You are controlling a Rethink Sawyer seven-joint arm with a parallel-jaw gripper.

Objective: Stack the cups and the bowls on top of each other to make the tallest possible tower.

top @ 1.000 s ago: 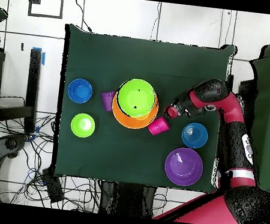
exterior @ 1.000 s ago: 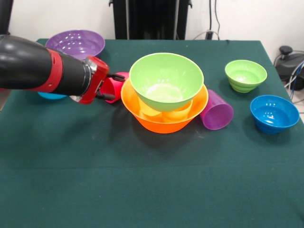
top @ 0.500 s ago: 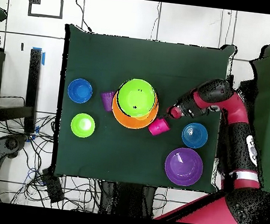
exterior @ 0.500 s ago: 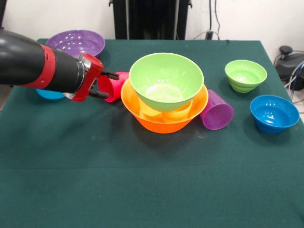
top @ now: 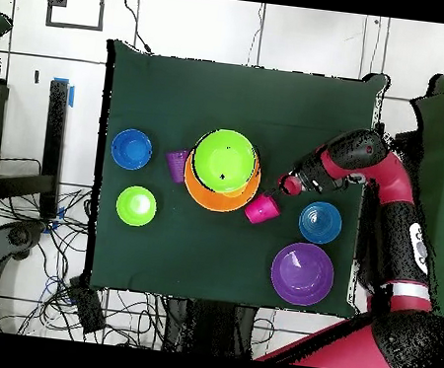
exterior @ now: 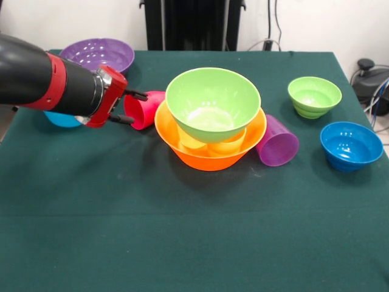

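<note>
While tipped sideways, red-pink cup (exterior: 144, 109) just beside open-fingered tool (exterior: 129, 107)

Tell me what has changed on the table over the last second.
The gripper has drawn back slightly from the pink cup, toward the left of the front view; its fingers stand open and clear of the cup. The cup still lies on its side against the orange bowl. The big green bowl, purple cup and other bowls have not moved.
</note>
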